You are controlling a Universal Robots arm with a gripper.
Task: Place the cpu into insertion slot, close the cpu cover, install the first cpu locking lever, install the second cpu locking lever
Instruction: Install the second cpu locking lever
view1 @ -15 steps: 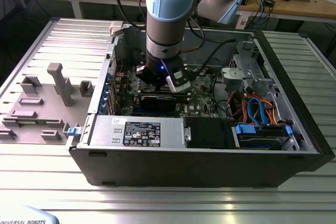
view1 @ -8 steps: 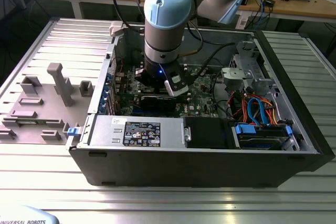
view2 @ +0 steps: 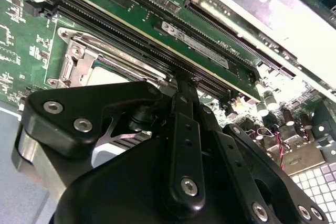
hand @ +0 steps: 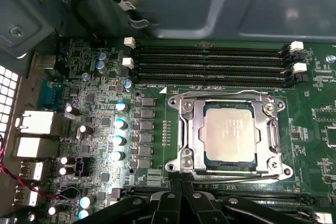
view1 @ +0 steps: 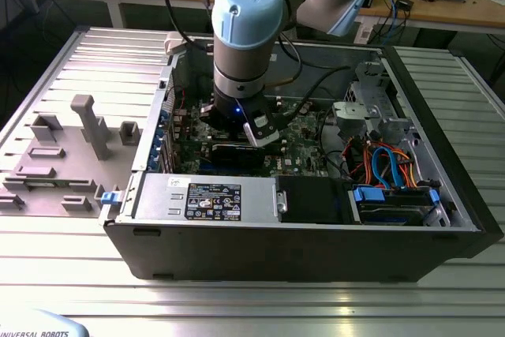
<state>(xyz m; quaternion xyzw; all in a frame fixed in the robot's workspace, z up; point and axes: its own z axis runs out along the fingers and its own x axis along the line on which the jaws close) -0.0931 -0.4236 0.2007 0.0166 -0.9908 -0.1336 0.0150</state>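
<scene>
The gripper [hand: 181, 195] is seen low over the green motherboard [hand: 94, 129], its black fingers [hand: 176, 190] drawn close together with nothing held between them, the tips just beside the near edge of the insertion slot [hand: 184, 145]. The cpu [hand: 231, 132] is already seated in that slot, silver top up, and the cpu cover [hand: 265, 145] is laid down around it as a metal frame (whether either locking lever is latched cannot be told).

The step in hand is judged to be lever work at the socket's edge; it is best done with the narrow fingertips kept against the lever alone and off the memory slots [hand: 210, 59] on the socket's far side.

In the first wrist view the whole socket is shown squarely. In the second wrist view the gripper [view2: 184, 85] body hides most of it. In the exterior view the arm [view1: 245, 29] is seen reaching down into the open computer case [view1: 442, 155].
</scene>
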